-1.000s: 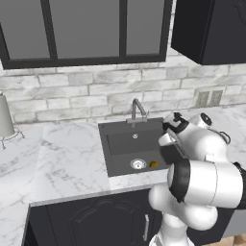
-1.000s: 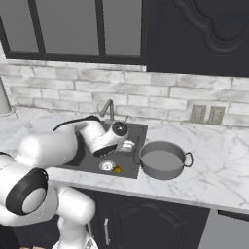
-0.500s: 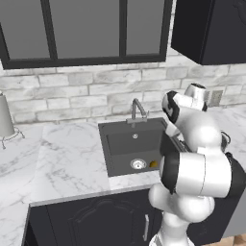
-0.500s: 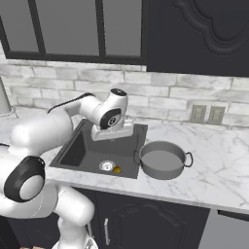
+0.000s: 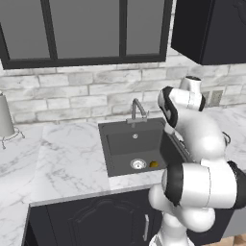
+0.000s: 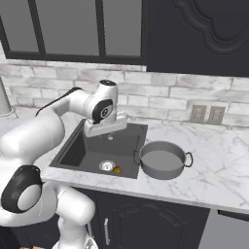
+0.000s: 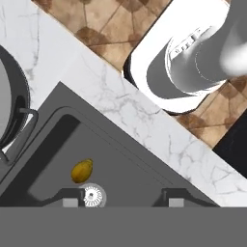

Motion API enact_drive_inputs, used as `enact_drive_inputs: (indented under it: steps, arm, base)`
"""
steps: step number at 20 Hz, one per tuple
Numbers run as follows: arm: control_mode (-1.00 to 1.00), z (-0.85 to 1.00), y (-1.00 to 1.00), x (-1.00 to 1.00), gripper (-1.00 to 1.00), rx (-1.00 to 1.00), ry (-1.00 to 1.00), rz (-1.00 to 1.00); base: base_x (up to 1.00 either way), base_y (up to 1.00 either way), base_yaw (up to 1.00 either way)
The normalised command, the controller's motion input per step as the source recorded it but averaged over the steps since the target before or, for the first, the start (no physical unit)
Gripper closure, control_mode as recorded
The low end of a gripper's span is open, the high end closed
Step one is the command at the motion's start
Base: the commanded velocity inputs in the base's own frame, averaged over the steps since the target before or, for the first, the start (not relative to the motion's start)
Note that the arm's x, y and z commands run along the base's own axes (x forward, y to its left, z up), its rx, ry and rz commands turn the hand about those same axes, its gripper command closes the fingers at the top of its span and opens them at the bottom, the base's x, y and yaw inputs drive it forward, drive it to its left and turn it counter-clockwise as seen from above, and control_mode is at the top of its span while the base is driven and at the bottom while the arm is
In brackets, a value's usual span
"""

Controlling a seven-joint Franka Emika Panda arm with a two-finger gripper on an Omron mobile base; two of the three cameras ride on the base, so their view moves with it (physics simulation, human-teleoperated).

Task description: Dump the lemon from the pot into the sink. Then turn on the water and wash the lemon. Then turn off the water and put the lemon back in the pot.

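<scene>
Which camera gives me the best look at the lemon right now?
The hand view: the lemon lies unobstructed on the sink floor beside the drain. In both base views it is just a small yellow dot by the drain.

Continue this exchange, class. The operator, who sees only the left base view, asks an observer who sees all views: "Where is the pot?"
Observer: The pot stands upright on the counter, beside the sink's right edge.
Operator: Anything inside it?
Observer: No, the right base view shows it empty.
Operator: Is the end effector holding something?
Observer: No. In the hand view the end effector is open, with nothing between its fingertips.
</scene>
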Motion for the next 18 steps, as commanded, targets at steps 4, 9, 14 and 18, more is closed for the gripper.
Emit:
enact_drive_inputs:
  steps: [4,9,14,18]
  arm:
    - [-1.0,-0.04,0.11,-0.09,-1.0,0.0,-0.29,-0.27]
    - [-1.0,0.0,0.08,0.0,-1.0,0.0,-0.1,-0.28]
    - [-1.0,0.0,0.31,0.1,-1.0,0.0,0.08,-0.31]
    - [-1.0,0.06,0.19,0.03,-1.0,0.0,0.19,-0.39]
  base:
    - [0.0,0.0,0.0]
    - [0.0,0.0,0.0]
    - [0.0,0.0,0.0]
    - [0.0,0.0,0.0]
